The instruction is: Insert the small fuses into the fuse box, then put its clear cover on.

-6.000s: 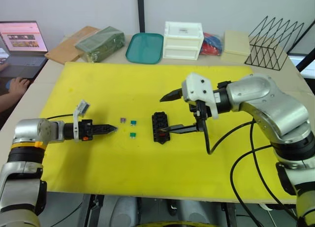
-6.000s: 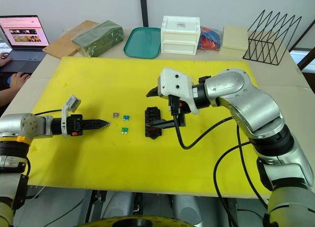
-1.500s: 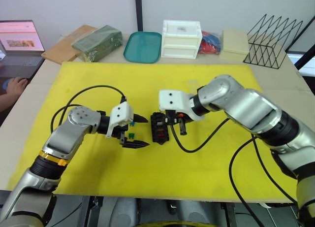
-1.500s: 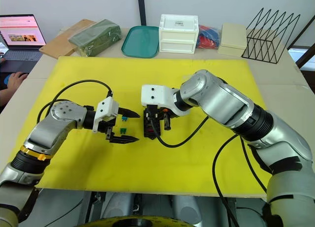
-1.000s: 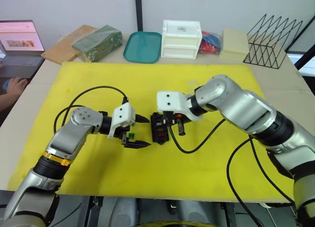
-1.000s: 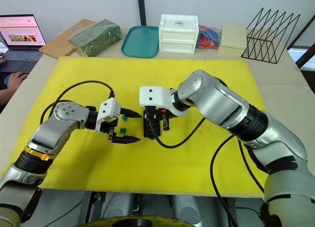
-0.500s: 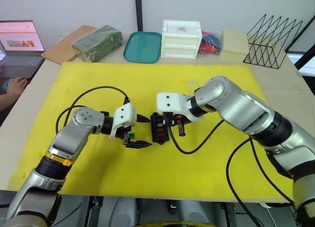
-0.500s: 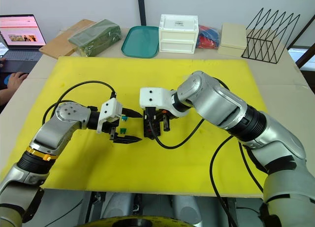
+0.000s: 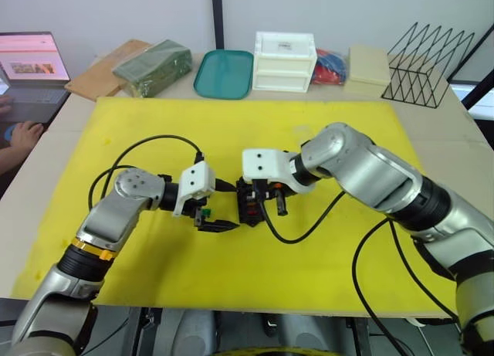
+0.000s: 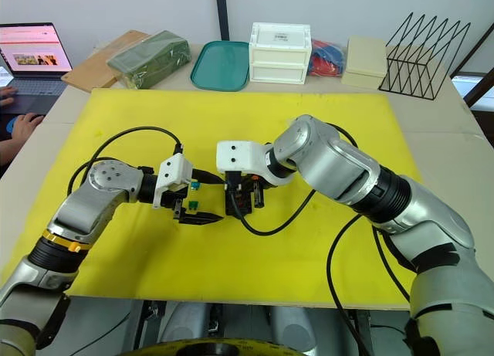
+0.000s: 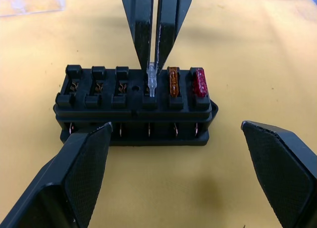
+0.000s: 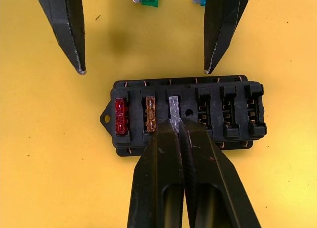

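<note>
The black fuse box (image 12: 233, 114) lies on the yellow mat (image 9: 154, 132). A red fuse (image 12: 121, 115) and an orange fuse (image 12: 150, 114) sit in its first two slots. My right gripper (image 12: 181, 126) is shut on the grey fuse (image 11: 152, 79), which stands in the third slot. My left gripper (image 9: 231, 207) is open just left of the box, its fingers (image 12: 64, 30) apart and holding nothing. A green fuse (image 10: 193, 207) and a teal fuse (image 10: 194, 185) lie loose by the left gripper. The clear cover (image 11: 29, 0) lies on the mat beyond the box.
Behind the mat stand a teal tray (image 9: 226, 72), a white drawer box (image 9: 286, 61), a green package (image 9: 152, 65) and a black wire rack (image 9: 431, 66). At the far left are a laptop (image 9: 29, 62) and a person's hand (image 9: 23, 132).
Since six seconds ago my left gripper came in from the left and opened beside the box, and my right gripper shut on the grey fuse. Over the last second the right gripper edged slightly left.
</note>
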`<state>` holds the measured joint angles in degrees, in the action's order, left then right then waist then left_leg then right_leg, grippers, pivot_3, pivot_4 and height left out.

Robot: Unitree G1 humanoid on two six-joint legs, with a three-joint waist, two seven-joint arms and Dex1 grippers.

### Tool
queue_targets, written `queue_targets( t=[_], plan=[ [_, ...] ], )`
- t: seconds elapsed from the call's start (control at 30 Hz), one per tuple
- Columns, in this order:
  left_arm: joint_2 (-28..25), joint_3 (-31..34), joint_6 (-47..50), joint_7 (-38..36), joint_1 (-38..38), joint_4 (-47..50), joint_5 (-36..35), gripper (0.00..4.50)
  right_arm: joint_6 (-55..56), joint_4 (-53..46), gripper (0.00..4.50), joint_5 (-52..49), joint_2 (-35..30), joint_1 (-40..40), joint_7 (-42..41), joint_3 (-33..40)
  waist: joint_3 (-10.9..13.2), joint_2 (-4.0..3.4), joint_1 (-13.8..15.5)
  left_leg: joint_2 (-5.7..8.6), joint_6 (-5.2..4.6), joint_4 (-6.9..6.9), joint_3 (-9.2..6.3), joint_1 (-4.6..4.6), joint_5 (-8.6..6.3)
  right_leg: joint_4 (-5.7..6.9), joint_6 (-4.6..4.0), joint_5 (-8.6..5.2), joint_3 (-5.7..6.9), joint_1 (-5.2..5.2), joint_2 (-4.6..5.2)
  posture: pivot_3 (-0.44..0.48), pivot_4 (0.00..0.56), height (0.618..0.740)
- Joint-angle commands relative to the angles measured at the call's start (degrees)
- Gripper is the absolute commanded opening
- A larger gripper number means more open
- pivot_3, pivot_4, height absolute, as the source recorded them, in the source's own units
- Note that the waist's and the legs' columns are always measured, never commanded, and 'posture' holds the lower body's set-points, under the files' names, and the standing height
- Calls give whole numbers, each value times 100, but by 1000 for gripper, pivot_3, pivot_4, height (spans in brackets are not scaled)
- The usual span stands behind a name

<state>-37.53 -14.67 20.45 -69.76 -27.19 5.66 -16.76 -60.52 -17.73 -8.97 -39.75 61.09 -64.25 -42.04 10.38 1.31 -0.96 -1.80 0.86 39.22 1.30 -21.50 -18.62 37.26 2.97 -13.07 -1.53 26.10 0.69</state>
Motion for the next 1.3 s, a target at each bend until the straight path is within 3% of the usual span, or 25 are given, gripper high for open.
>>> queue_targets(
  t=[0.03, 0.67, 0.8, 1.3],
  plan=[
    [17, 102, -83, 39, -48, 112, -9, 4466, 49, 32, 0, 209, 39, 33, 51, -168, -1, 0, -2, 0, 0, 0, 0, 1, 0, 0, 0, 0, 0, -1, 0, 0, 150, 740],
    [25, 90, -64, 124, -11, 164, -10, 4466, 189, 132, 0, 518, 98, -26, -73, -336, -5, 0, -17, 0, 0, 3, -1, 20, 0, 6, -1, 0, 0, -20, -2, 0, 150, 740],
    [-4, 105, -69, 104, 0, 168, -15, 4500, 222, 132, 968, 482, 98, 18, -114, -198, -5, 0, -10, 0, 0, 4, -2, 16, 0, 5, -1, 0, 1, -18, -1, 0, 150, 740],
    [-41, 138, -96, 82, -19, 110, -12, 4500, 63, -67, 968, 7, -9, 283, -446, 572, -4, -1, 1, 0, 0, 4, -3, 9, 0, 3, 0, 0, 3, -13, 0, 0, 150, 740]
  ],
)
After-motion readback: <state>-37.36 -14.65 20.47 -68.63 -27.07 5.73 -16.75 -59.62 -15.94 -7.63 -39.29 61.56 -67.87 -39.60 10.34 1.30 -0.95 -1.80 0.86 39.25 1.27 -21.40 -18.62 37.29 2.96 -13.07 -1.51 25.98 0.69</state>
